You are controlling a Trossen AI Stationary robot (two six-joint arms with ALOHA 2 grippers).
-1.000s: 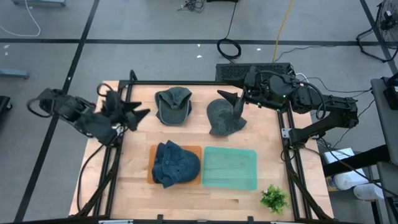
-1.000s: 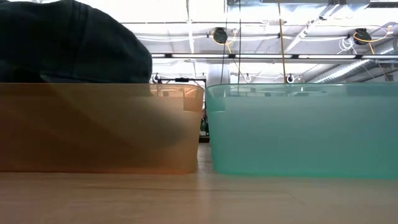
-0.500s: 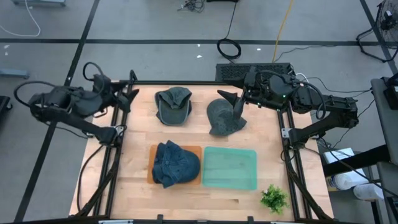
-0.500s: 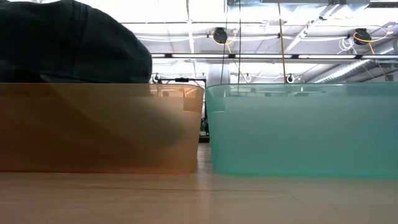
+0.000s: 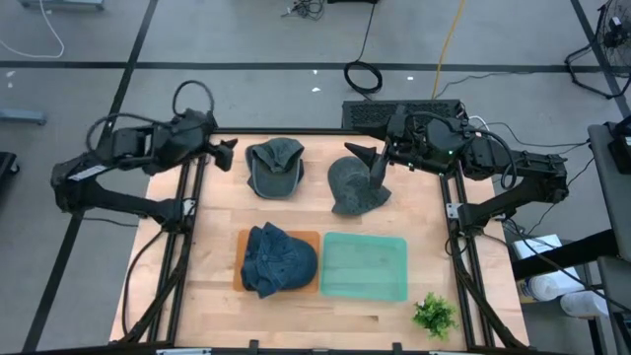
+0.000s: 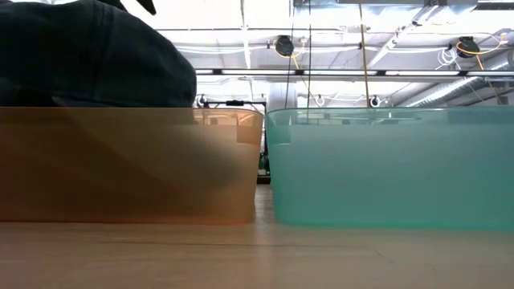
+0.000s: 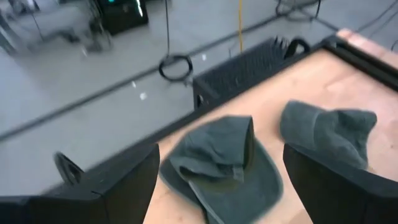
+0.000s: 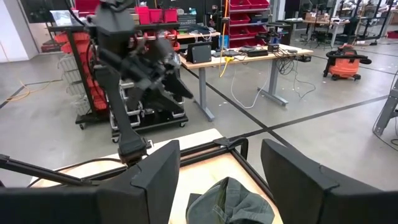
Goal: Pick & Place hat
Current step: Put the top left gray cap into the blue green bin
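Left gripper (image 5: 229, 148), fingers apart, beside green hat (image 5: 274, 167).

Two dark arms, black cable loops; left gripper (image 5: 229, 150), right gripper (image 5: 373, 164): black pointed fingers.

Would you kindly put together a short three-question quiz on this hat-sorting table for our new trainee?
1. True or false: the teal bin is empty.
2. The blue hat lies in: A) the orange bin; B) the teal bin; C) bare table.
3. How many grey-green hats lie at the table's far side?

Key: 1 true. 2 A. 3 two: the green hat near the open left gripper, and the grey hat under the right gripper.
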